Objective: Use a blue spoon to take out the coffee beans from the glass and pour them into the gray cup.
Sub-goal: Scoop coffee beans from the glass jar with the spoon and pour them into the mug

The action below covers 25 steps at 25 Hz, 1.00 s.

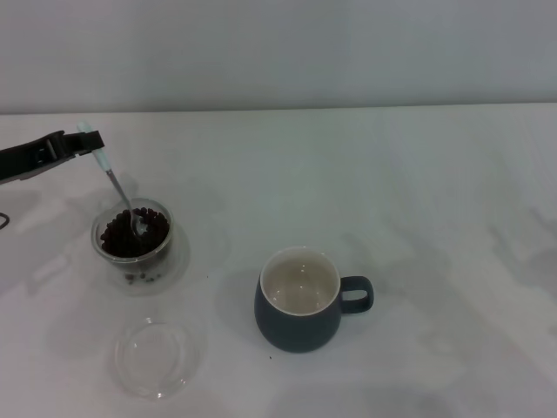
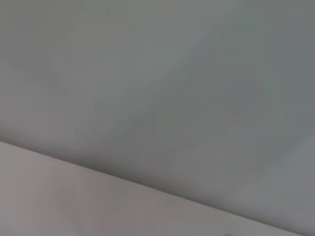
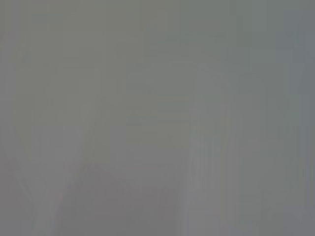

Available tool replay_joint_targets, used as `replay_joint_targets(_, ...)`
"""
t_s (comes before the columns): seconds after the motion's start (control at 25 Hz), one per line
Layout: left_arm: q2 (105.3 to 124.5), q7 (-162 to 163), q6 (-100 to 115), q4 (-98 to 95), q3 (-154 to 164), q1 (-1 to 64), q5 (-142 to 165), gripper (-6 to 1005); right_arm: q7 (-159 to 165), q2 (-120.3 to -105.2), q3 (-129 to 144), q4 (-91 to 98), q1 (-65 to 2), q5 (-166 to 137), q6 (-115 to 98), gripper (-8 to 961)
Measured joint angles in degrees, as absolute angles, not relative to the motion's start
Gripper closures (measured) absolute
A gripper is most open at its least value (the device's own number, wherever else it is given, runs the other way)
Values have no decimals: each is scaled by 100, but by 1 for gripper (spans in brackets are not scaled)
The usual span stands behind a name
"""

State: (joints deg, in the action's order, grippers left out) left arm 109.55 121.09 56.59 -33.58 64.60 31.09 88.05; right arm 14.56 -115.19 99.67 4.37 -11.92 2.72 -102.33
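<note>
I see my left tool (image 1: 87, 139), arm cut off, pinching the spoon (image 1: 116, 187) into the beans (image 1: 132, 233); right tool unseen; white bench (image 1: 418, 200), grey wall

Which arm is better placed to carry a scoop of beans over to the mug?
The left. Its gripper holds the blue spoon, whose bowl sits in the coffee beans inside the glass. The gray cup stands to that glass's right. The right gripper is not in view.

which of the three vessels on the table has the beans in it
The glass at the robot's left, holding the coffee beans and the spoon bowl. The gray cup and the flat clear dish look empty.
</note>
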Motion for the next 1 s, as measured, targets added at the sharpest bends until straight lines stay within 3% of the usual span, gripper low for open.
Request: replay_joint_targets(1.0, 11310, 12688, 5656, -3169, 5703, 2472, 8631, 879, 1450, -11496, 9950, 443, -1352, 286, -9993, 227)
